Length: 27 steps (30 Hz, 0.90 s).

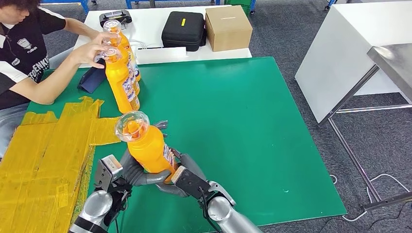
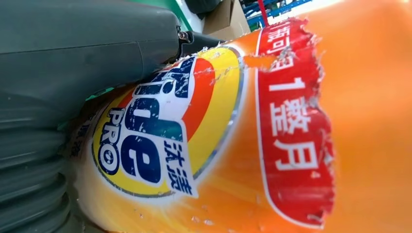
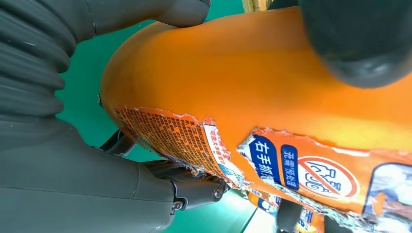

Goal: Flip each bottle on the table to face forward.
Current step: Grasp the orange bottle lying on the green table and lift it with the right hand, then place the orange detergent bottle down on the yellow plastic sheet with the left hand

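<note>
I grip the orange bottle (image 1: 145,145) between my left hand (image 1: 127,171) and right hand (image 1: 187,177), lifted over the green mat (image 1: 243,121), mid-turn. Beyond this bottle, three more bottles (image 1: 121,77) stand under a person's hands (image 1: 94,48); their facing I cannot judge.

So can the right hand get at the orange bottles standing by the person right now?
Probably not: the right hand and left hand both grip the held bottle, and the standing bottles are far up the green mat.
</note>
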Motion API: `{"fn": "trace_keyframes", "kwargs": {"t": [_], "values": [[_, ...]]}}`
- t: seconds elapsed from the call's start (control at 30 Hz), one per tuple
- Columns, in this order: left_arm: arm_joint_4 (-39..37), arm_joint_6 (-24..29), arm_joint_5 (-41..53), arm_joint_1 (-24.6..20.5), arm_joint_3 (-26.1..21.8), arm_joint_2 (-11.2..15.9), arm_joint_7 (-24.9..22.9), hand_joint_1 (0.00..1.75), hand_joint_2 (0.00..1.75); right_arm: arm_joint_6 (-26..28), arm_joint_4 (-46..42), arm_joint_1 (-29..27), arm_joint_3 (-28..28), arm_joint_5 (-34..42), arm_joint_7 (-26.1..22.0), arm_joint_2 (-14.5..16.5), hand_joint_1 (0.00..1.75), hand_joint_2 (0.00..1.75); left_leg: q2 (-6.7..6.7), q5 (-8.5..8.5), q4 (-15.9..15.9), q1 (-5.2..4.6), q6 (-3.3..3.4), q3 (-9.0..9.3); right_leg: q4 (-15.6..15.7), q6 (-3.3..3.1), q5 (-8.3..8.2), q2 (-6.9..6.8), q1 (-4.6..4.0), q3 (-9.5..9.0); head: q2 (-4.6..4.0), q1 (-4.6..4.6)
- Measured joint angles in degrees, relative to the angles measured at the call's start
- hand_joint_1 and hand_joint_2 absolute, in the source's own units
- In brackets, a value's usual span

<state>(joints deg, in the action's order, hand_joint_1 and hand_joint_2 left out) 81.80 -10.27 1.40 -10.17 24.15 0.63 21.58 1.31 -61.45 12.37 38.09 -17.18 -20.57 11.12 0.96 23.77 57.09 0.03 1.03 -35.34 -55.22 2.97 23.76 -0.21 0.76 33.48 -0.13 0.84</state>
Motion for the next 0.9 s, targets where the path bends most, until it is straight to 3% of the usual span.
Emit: {"fn": "trace_keyframes", "kwargs": {"t": [0.37,0.5,0.57,0.7,0.8,0.9], "values": [[-0.21,-0.02,-1.17,0.08,-0.60,-0.21,0.25,1.75,1.75,1.81,-0.25,-0.15,0.41,-0.24,0.11,-0.27,1.71,1.75,0.00,0.00,0.00,-0.01,0.00,0.00,0.00,0.00,0.00,0.00,0.01,-0.01,0.00,-0.01],[-0.14,1.63,-0.01,0.25,-1.12,-0.64,0.48,1.75,1.75,3.09,-1.32,-0.43,0.11,-0.61,0.28,-0.67,0.01,1.75,-0.01,0.00,0.00,-0.01,0.00,0.00,0.00,0.00,0.00,0.00,0.01,-0.01,0.00,-0.01],[0.19,6.55,3.92,0.36,-1.71,-0.89,0.39,1.75,1.75,4.21,-2.30,-0.86,-0.40,-0.75,0.33,-0.96,0.00,1.75,-0.01,0.00,0.00,-0.01,0.00,0.00,0.00,0.00,0.00,0.00,0.01,-0.01,0.00,-0.01],[0.58,28.17,26.69,0.26,-4.77,-0.76,-4.85,1.75,1.75,7.06,-6.32,-2.72,-2.45,-2.05,0.97,-2.08,0.00,0.00,0.01,0.00,0.00,0.00,0.00,0.01,0.00,0.00,-0.01,0.01,0.00,0.02,0.00,0.01],[-0.53,38.52,41.70,-0.67,-7.88,0.34,-10.19,1.75,1.75,8.48,-10.41,-4.13,-4.79,-3.08,1.80,-3.56,0.00,0.00,-0.08,-0.03,0.00,0.03,-0.01,-0.01,0.00,0.00,0.00,-0.05,-0.02,-0.01,0.00,0.01],[-3.26,42.86,51.73,-1.85,-11.90,1.80,-14.04,1.75,1.75,8.81,-14.68,-5.37,-7.51,-3.79,2.34,-4.96,0.00,0.00,0.02,-0.03,0.00,0.03,-0.02,0.00,0.00,-0.03,-0.03,0.03,-0.03,0.00,0.00,-0.01]]}}
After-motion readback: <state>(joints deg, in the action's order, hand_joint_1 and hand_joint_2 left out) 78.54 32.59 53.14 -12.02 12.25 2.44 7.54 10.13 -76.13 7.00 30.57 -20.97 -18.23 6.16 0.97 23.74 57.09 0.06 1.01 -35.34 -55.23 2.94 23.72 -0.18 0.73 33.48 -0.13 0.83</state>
